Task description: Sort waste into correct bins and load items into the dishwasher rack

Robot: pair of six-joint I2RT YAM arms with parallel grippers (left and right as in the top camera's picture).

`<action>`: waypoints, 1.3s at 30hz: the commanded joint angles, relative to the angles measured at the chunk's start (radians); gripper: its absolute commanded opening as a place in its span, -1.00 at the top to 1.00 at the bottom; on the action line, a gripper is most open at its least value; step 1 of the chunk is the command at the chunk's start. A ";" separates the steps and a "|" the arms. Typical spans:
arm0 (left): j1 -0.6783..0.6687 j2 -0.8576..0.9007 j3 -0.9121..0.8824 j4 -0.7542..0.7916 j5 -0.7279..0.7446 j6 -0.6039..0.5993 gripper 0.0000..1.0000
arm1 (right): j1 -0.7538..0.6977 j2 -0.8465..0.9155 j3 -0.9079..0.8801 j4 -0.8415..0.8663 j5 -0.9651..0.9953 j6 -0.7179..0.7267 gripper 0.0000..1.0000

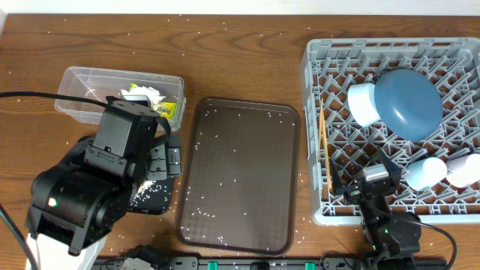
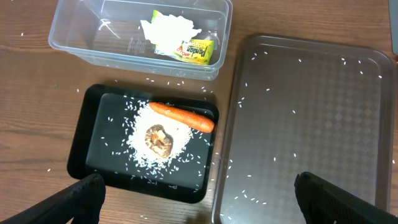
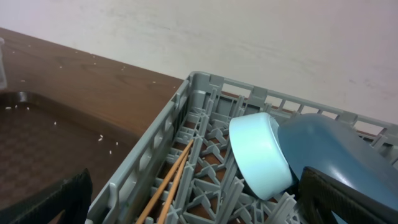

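Observation:
In the left wrist view my left gripper (image 2: pixel 199 208) is open and empty, above the gap between the black tray (image 2: pixel 93 155) and the brown serving tray. The black tray holds the carrot (image 2: pixel 181 116), the brown lump (image 2: pixel 160 140) and a heap of rice (image 2: pixel 140 152). The clear tub (image 2: pixel 81 37) holds crumpled paper (image 2: pixel 168 28) and the yellow-green wrapper (image 2: pixel 199 50). My right gripper (image 3: pixel 199 205) is open and empty over the rack's (image 3: pixel 155 149) front left corner. The rack (image 1: pixel 315 82) holds the blue bowl (image 1: pixel 409 101), pale bowl (image 1: pixel 365 103), light-blue cup (image 1: pixel 425 172) and pinkish cup (image 1: pixel 465 169).
The brown serving tray (image 1: pixel 240 176) lies between the bins and the rack, with rice grains scattered on it and on the wooden table. Yellow chopsticks (image 1: pixel 325 146) lie along the rack's left side. My left arm (image 1: pixel 112 150) covers most of the black tray from overhead.

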 commanded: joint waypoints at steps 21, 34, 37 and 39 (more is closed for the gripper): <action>0.206 -0.243 -0.242 0.584 0.165 0.306 -0.96 | -0.007 -0.005 -0.002 -0.005 0.006 0.019 -0.99; 0.322 -0.679 -0.748 0.969 0.236 0.357 -0.95 | -0.007 -0.005 -0.002 -0.005 0.006 0.019 -0.99; 0.322 -0.765 -0.847 1.015 0.236 0.368 -0.96 | -0.007 -0.005 -0.002 -0.005 0.006 0.019 -0.99; 0.328 -0.820 -0.914 1.057 0.236 0.367 -0.96 | -0.007 -0.005 -0.002 -0.005 0.006 0.019 -0.99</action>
